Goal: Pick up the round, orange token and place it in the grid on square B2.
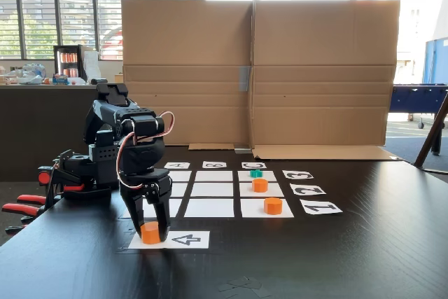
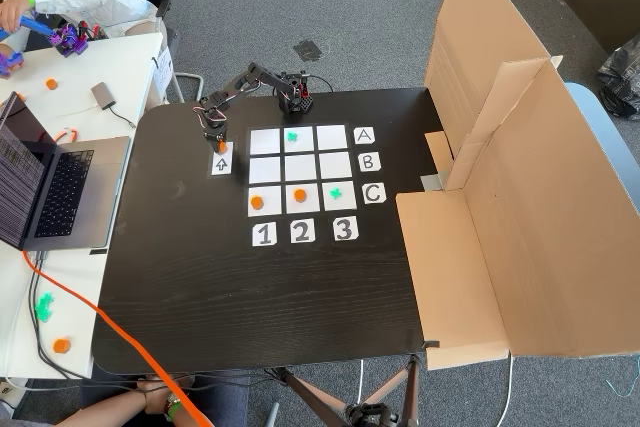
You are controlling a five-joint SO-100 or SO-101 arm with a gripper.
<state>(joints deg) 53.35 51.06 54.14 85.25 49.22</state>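
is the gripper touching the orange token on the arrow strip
Cannot tell. In a fixed view the gripper has its fingers on either side of the orange token on the arrow strip, but no clear contact or gap shows.

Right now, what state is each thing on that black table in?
Black two-finger gripper: lowered, fingers around a token.
Round orange plastic token: upright on the arrow strip, between the fingers.
White paper centre square B2: empty.
Two other orange tokens: resting on C1 and C2.
Grey laptop: lid open.
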